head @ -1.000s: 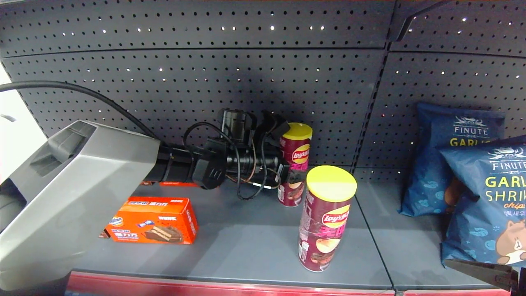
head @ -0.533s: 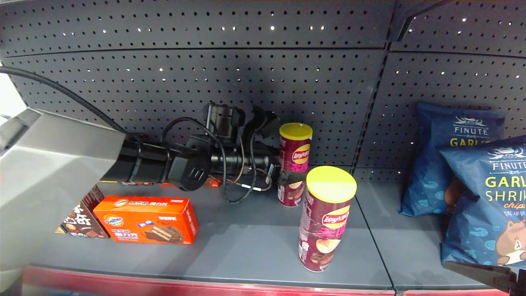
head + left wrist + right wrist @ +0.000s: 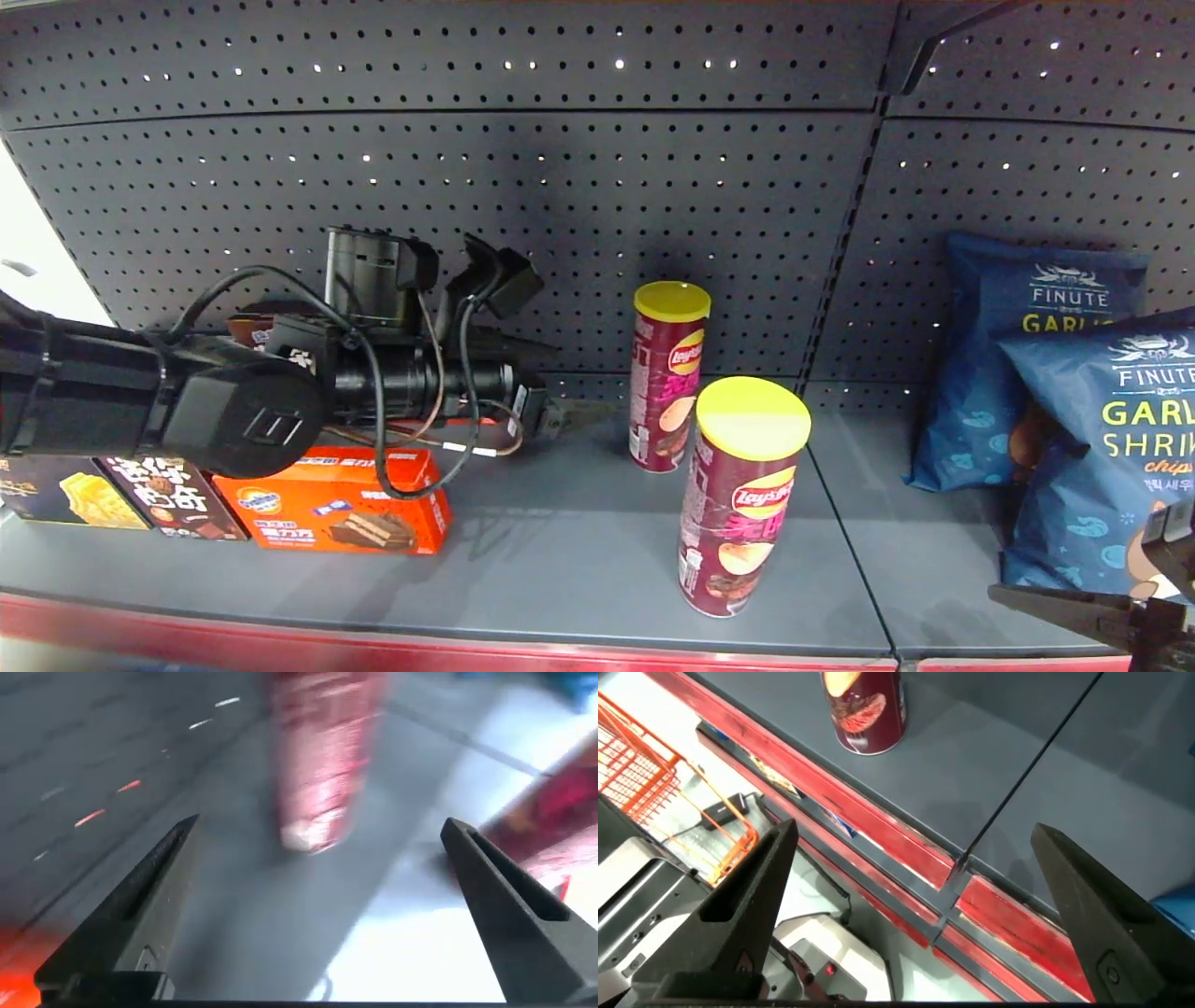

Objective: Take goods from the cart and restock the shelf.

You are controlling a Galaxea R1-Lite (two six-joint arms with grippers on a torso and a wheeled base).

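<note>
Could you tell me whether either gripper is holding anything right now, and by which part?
Nothing is held. The left gripper is open, clear of the rear can; the right gripper is open above the edge of the shelf.

Print | far chip can (image 3: 668, 373), just ahead of left gripper (image 3: 546, 350): round logo badge | near chip can (image 3: 744, 495), farther out: same badge | blue bags (image 3: 1102, 448), farthest off: large lettering | orange box (image 3: 355, 509), behind gripper: small lettering

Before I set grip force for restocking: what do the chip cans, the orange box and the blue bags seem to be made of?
Chip cans: likely rigid paperboard tubes, glossy printed wrap, matte yellow plastic-looking lids. Orange box: thin cardboard, slight sheen, crisp folded edges. Blue bags: flexible plastic film, probably, creased and puffy with soft highlights.
</note>
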